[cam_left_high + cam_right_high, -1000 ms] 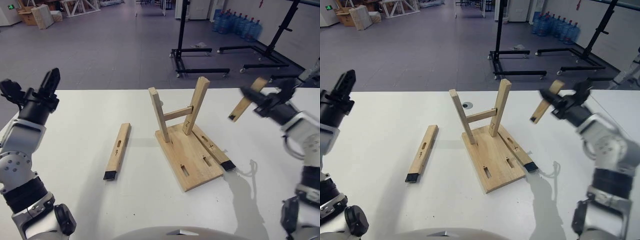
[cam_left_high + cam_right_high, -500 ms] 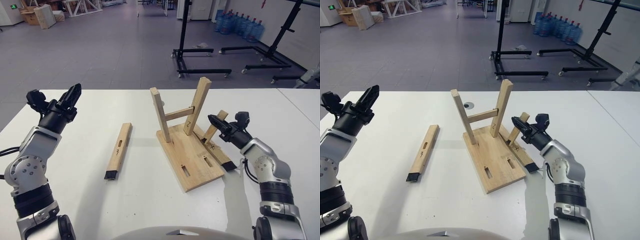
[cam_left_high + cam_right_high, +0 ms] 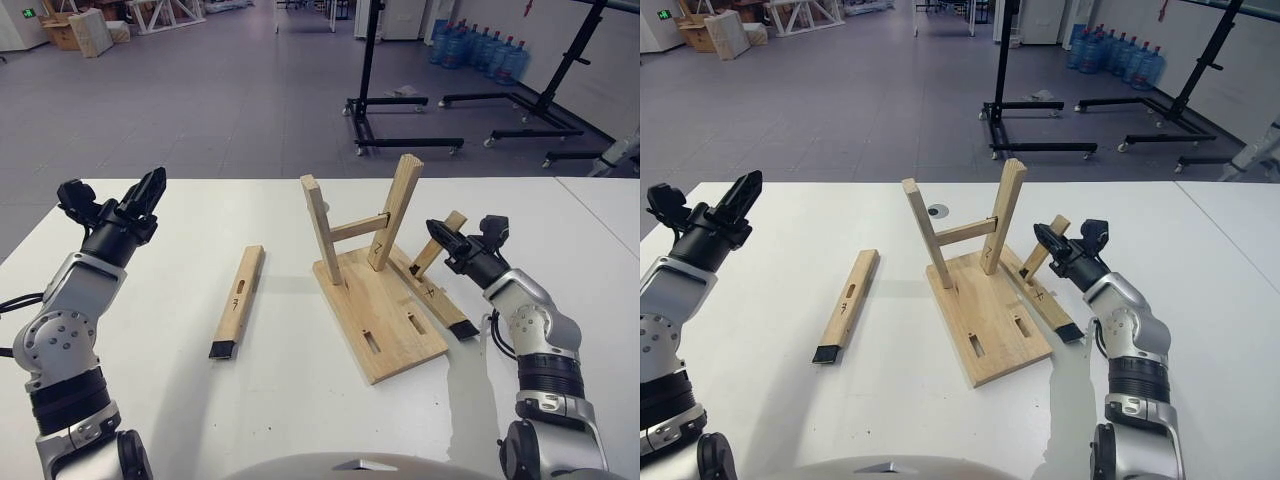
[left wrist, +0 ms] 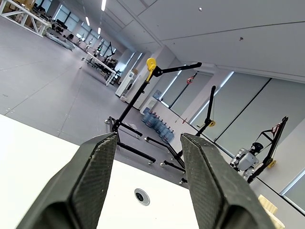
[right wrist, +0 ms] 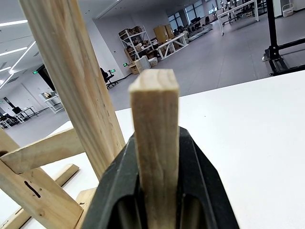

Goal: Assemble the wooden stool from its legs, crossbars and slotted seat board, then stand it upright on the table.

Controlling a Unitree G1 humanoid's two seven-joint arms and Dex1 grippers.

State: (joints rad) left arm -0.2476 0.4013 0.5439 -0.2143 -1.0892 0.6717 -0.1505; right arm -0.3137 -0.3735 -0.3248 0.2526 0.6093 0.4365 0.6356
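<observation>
Crossbar: square-section pale wood, visible grain; long axis tilted, top toward 1 o'clock, at 2 o'clock of seat board.
Right gripper: clamped on Crossbar.
Left gripper: fingers well parted, empty.

The room is bright all over. Long lamps on the ceiling shine high above the left pincer, and its spread black fingers look dark against the pale hall. The white table around both pincers is very bright. The wooden piece held tight in the right pincer is lit pale on its end. A faint grey shadow lies beside the seat board, on the side toward the right pincer.
</observation>
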